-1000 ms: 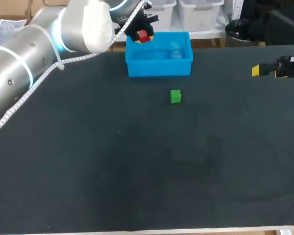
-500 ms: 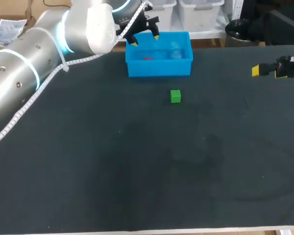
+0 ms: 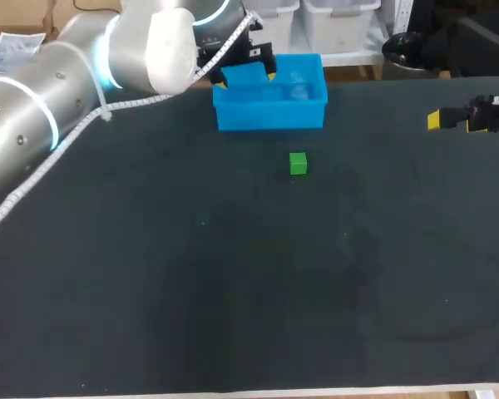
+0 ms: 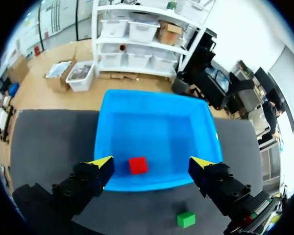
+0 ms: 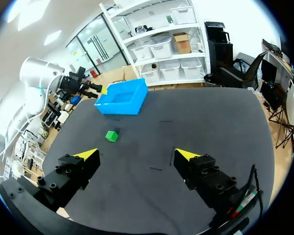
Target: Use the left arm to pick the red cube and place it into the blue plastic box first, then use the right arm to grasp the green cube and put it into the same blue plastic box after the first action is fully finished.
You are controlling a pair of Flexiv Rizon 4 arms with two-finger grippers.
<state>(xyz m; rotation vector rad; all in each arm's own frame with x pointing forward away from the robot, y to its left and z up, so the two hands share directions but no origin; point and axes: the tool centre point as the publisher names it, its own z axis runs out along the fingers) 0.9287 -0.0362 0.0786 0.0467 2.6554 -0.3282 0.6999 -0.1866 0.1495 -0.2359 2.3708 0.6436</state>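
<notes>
left end effector [image 4: 152, 163] hangs spread and empty over the blue plastic box [image 4: 154, 97] at the desk's [image 3: 233, 291] far edge, so step 1 looks done; red cube [image 4: 137, 165] lies flat inside by the near wall, no long axis, edges roughly square to the walls; green cube [image 3: 298, 163] sits nearer the middle; right end effector [image 5: 136, 155] released by the right edge.

1 red cube [image 4: 137, 165], 1 grn cube [image 3: 298, 164], 1 box [image 3: 270, 115]
</notes>
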